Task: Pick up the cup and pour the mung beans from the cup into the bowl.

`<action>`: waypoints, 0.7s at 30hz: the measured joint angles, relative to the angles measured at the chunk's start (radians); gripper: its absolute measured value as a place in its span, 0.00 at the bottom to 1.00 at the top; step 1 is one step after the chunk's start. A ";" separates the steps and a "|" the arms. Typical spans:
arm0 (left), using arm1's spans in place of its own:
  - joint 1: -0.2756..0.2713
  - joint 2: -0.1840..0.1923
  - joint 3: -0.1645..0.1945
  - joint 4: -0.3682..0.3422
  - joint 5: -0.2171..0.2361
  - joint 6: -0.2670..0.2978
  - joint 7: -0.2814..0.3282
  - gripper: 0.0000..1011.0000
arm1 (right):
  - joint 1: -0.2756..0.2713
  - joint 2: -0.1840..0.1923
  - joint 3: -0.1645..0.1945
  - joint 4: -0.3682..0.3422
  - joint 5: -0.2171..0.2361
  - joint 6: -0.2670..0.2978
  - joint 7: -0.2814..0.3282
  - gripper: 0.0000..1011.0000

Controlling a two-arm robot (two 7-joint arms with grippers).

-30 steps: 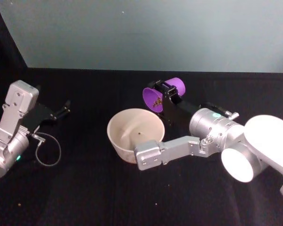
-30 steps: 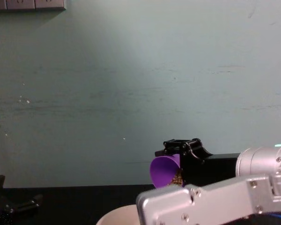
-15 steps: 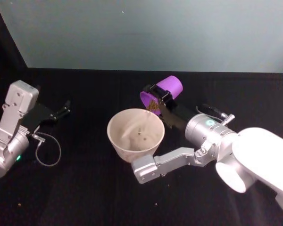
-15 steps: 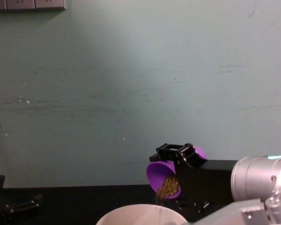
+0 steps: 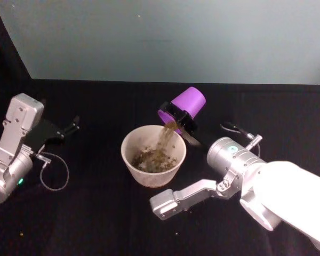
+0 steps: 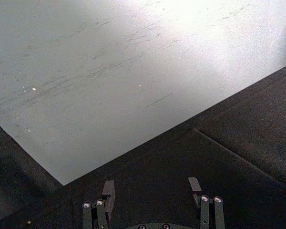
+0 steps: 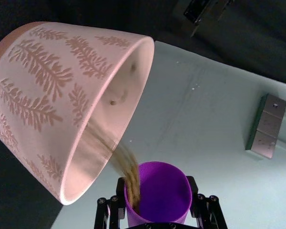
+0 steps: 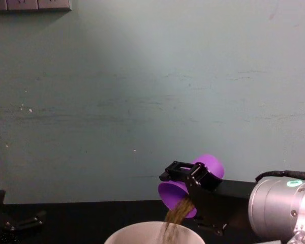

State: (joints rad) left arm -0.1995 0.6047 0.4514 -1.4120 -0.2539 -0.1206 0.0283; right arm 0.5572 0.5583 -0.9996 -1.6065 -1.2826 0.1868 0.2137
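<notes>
My right gripper [image 5: 177, 120] is shut on the purple cup [image 5: 182, 108] and holds it tipped mouth-down over the far right rim of the pale pinkish-white bowl [image 5: 173, 165]. A stream of mung beans [image 5: 164, 140] falls from the cup into the bowl, where a brown heap lies. In the chest view the cup [image 8: 206, 166] tilts down to the left above the bowl's rim [image 8: 142, 227]. The right wrist view has the cup [image 7: 158, 196] between the fingers [image 7: 109, 211] and the bowl [image 7: 47, 95] with a leaf pattern on its outer wall. My left gripper [image 6: 151, 189] is open, parked at the far left.
The black tabletop [image 5: 96, 213] ends at a pale green wall [image 5: 176, 37] behind. A thin cable loop [image 5: 53, 170] hangs beside my left arm [image 5: 16, 144]. My right arm's silver link [image 5: 192, 194] reaches across in front of the bowl.
The right gripper has tipped the cup further mouth-down. Beans that were still inside the cup now stream out, and the bowl has gone from a few beans to a brown heap.
</notes>
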 joint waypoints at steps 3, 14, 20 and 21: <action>0.000 0.000 0.000 0.000 0.000 0.000 0.000 0.99 | -0.001 0.000 -0.005 0.000 -0.026 0.003 -0.006 0.73; 0.000 0.000 0.000 0.000 0.000 0.000 0.000 0.99 | 0.001 0.006 -0.039 0.008 -0.179 0.031 -0.013 0.73; 0.000 0.000 0.000 0.000 0.000 0.000 0.000 0.99 | -0.010 0.015 -0.031 -0.002 -0.206 0.035 -0.032 0.73; 0.000 0.000 0.000 0.000 0.000 0.000 0.000 0.99 | -0.013 0.016 -0.024 -0.006 -0.195 0.033 -0.036 0.73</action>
State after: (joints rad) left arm -0.1995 0.6047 0.4514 -1.4120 -0.2539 -0.1205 0.0283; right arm 0.5441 0.5746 -1.0239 -1.6125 -1.4778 0.2195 0.1774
